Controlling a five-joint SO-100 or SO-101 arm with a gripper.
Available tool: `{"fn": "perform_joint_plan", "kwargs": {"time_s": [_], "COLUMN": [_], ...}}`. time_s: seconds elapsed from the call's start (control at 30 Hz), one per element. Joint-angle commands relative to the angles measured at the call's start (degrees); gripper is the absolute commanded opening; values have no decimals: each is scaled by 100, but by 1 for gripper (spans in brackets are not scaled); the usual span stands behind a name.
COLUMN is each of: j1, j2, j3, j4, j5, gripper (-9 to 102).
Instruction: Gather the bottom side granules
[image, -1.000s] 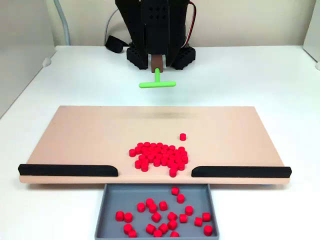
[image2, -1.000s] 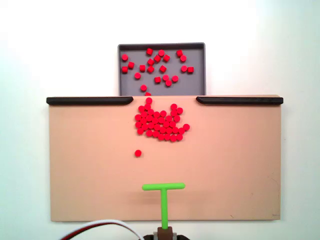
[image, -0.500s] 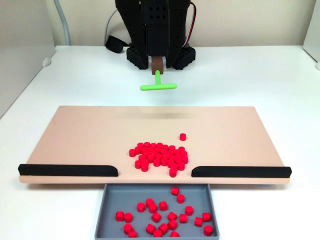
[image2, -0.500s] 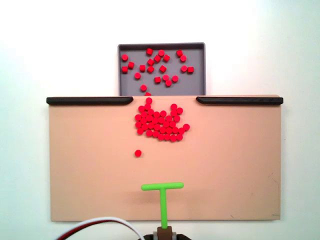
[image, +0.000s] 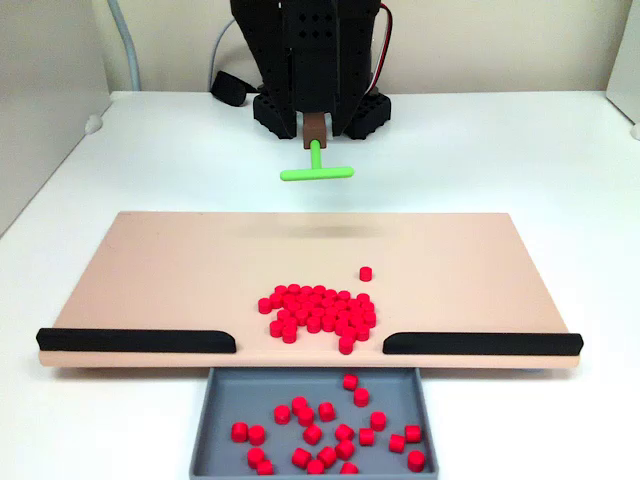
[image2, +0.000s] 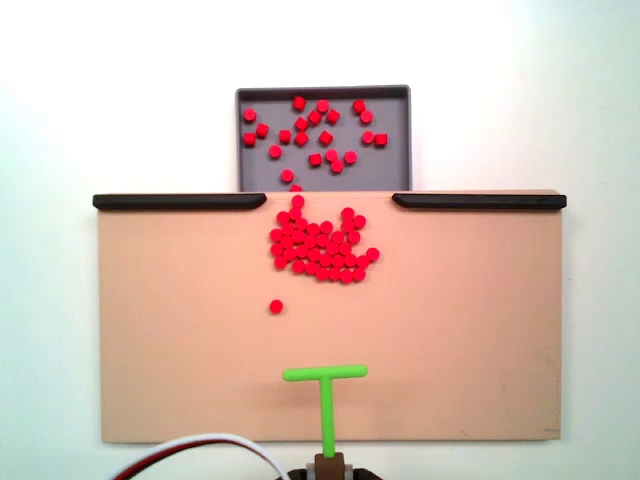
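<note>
A dense pile of red granules (image: 318, 312) (image2: 320, 245) lies on the tan board (image: 180, 270) (image2: 180, 330), just in front of the gap between two black rails. One stray granule (image: 366, 273) (image2: 276, 307) sits apart from the pile, on the arm's side of it. My gripper (image: 315, 125) (image2: 328, 468) is at the board's far edge from the tray, shut on the brown holder of a green T-shaped stick (image: 316, 172) (image2: 325, 375). The stick's crossbar hovers above the board, well short of the pile.
A grey tray (image: 215, 400) (image2: 395, 170) beyond the gap holds several more red granules (image: 325, 425) (image2: 315, 135). Black rails (image: 135, 340) (image: 480, 343) line the board's tray-side edge on either side of the gap. The black arm base (image: 315, 60) and cables stand behind the board.
The green stick has shifted very slightly with the gripper. The pile, the stray granule and the tray's contents have not moved.
</note>
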Motion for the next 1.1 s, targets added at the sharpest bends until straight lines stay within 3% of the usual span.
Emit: {"fn": "perform_joint_plan", "kwargs": {"time_s": [0.0,1.07], "j1": [-26,-79], "j2": [70,44], "j3": [-185,-185], "j4": [-26,-26], "j5": [-9,70], "gripper": [0,0]}}
